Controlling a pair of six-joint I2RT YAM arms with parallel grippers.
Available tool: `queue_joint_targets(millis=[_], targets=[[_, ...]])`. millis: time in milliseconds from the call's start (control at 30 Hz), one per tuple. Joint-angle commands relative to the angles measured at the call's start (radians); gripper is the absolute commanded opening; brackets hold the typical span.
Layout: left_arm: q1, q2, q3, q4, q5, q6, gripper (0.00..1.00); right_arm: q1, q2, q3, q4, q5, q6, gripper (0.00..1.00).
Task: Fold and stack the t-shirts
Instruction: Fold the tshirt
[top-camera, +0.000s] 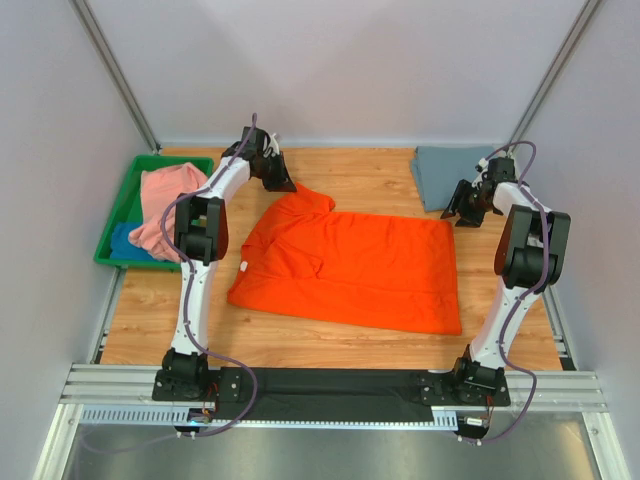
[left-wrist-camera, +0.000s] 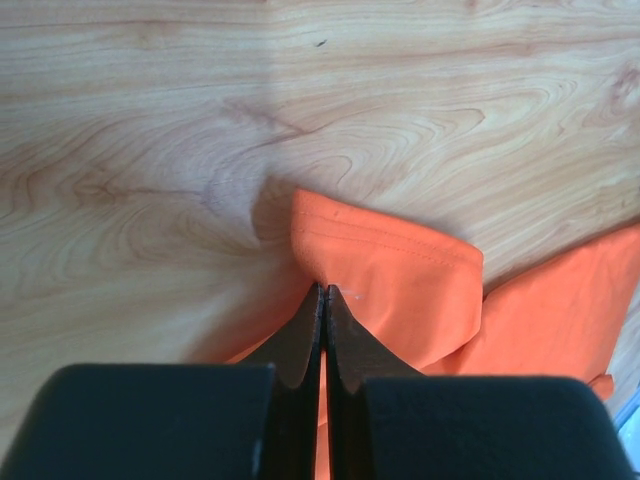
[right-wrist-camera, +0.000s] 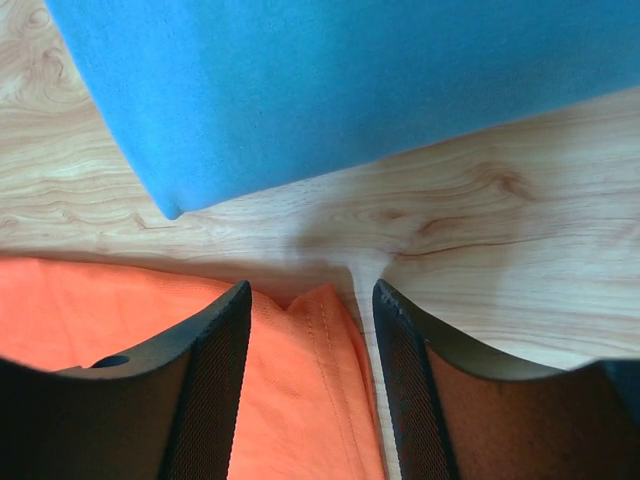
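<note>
While the bright orange short-sleeved t-shirt (top-camera: 350, 265) lay spread flat across the middle of the pale wooden table (top-camera: 300, 338), both arms reached to its far edge; the left gripper (left-wrist-camera: 322, 300) sat at the far-left sleeve, jaws clenched tight together on a fold of the orange cloth, the hem bunched just ahead of the fingertips; the sleeve was rucked up off the wood there. The right gripper (right-wrist-camera: 310, 290) stood at the shirt's far-right corner, jaws apart, one finger on each side of the stitched orange corner; nothing pinched between them as far as the wrist view showed. Just beyond that corner lay the folded slate grey-blue t-shirt (top-camera: 445, 175), at the far right of the table, apart from the orange one with a strip of bare wood between. At the far left a green plastic tray (top-camera: 150, 159) held the crumpled salmon pink t-shirt (top-camera: 165, 205), draped over its near side; the blue t-shirt (top-camera: 125, 240) lay beneath it.
</note>
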Motion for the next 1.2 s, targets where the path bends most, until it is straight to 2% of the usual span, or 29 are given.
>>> queue_joint_targets(millis=[0,333,433,467,500,833,1167], targets=[[0.01,-0.073,0.0,0.022,-0.012,-0.006,0.0,-0.008,-0.008,-0.015,-0.002,0.003,-0.032,0.54],[0.018,-0.087,0.004,0.023,-0.013,-0.015,0.0,-0.005,0.013,-0.046,0.041,-0.052,0.0,0.43],[0.018,-0.099,0.003,0.017,-0.009,-0.011,0.0,-0.005,-0.007,-0.054,0.046,-0.034,0.008,0.17],[0.018,-0.11,0.003,0.014,-0.003,-0.008,0.0,-0.005,-0.013,-0.051,0.041,-0.022,0.009,0.04],[0.019,-0.116,0.003,0.012,0.002,-0.001,0.0,-0.007,-0.027,-0.038,0.038,-0.003,0.012,0.0],[0.031,-0.286,-0.087,-0.026,-0.021,0.08,0.0,-0.005,-0.142,-0.066,0.036,-0.005,0.058,0.0],[0.045,-0.449,-0.265,-0.054,-0.018,0.167,0.0,-0.002,-0.33,-0.288,0.108,0.029,0.06,0.0]])
